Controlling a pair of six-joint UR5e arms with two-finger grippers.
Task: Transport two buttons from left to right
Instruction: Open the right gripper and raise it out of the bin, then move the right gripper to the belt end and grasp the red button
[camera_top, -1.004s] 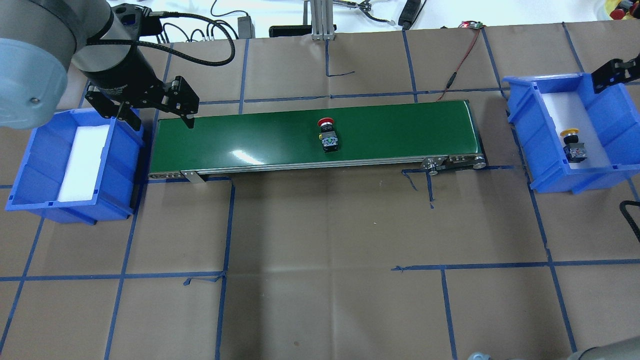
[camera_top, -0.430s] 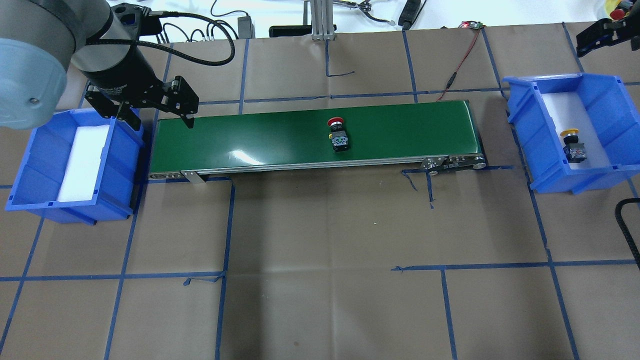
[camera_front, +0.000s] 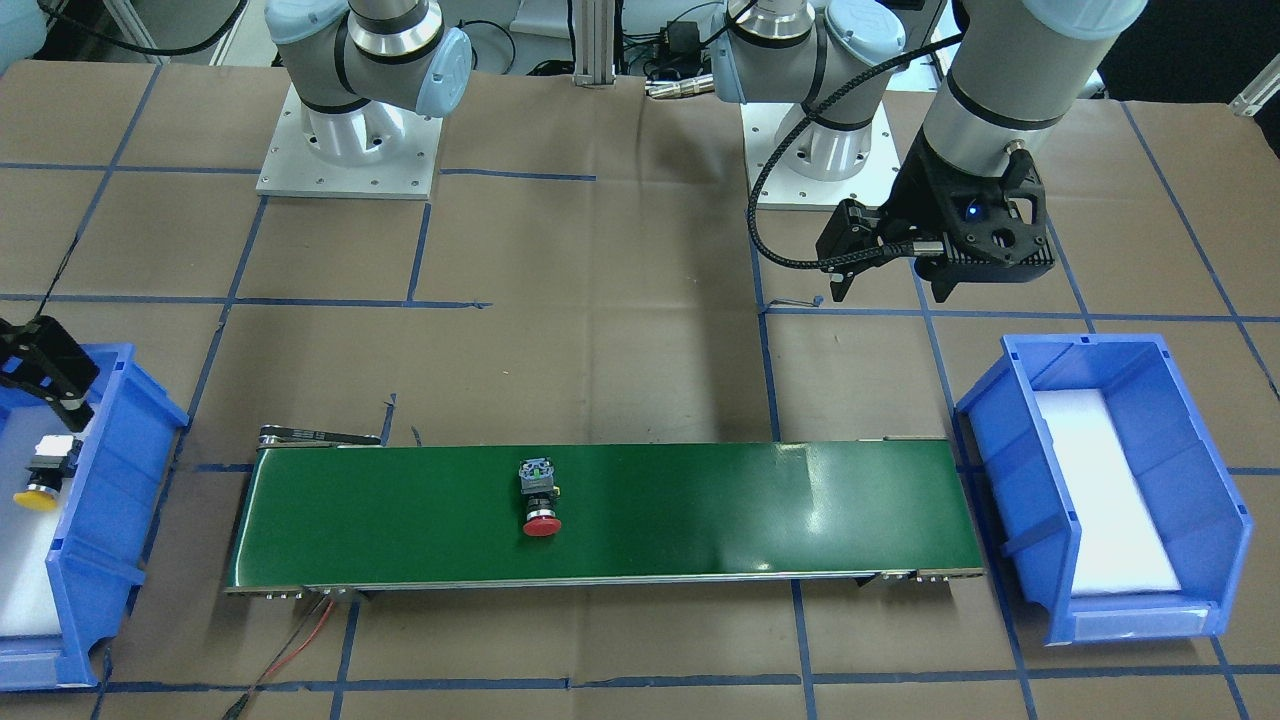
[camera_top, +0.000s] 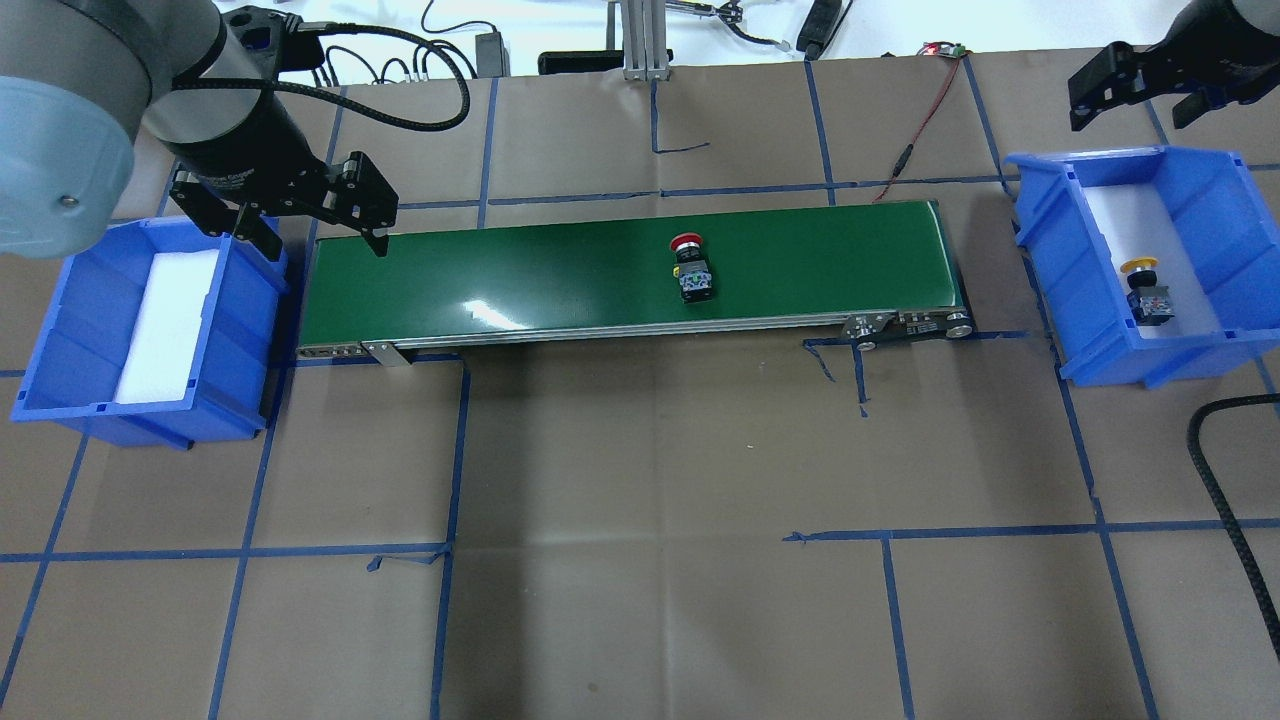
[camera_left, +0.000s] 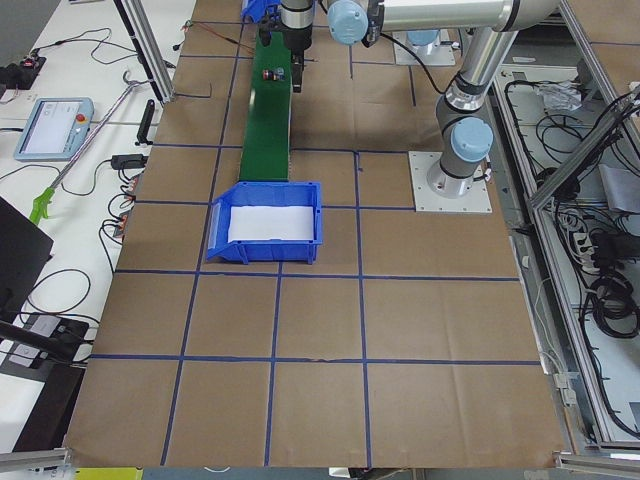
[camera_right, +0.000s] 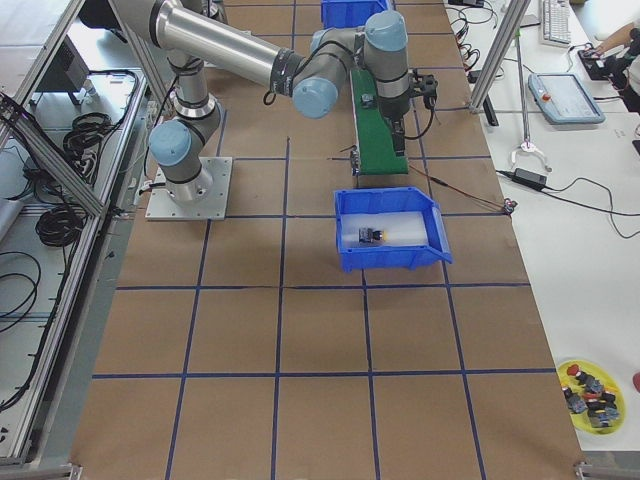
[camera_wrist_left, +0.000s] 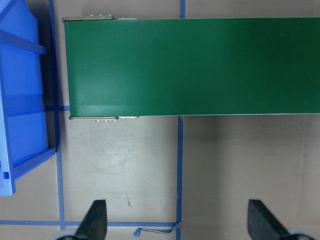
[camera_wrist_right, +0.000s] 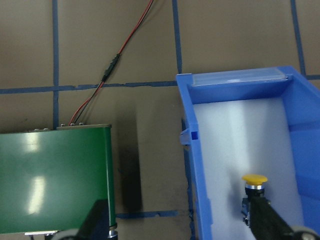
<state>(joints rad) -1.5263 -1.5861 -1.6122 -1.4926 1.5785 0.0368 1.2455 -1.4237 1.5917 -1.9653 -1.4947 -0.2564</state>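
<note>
Red button (camera_top: 692, 268) on its side on the belt (camera_top: 500, 280), yellow button (camera_top: 1146, 292) in the right bin (camera_top: 1045, 250)
The red button lies between the two sets of jaws, well apart from both. The yellow button rests on the bin's white liner below the right jaws, which hang spread and empty above that bin. The left jaws, also spread and empty, hover over the table (camera_top: 640, 500) by the belt's other end, near the left bin (camera_top: 60, 330)

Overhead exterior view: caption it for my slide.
Red push-button on the green conveyor; yellow push-button already in the right blue bin.
</note>
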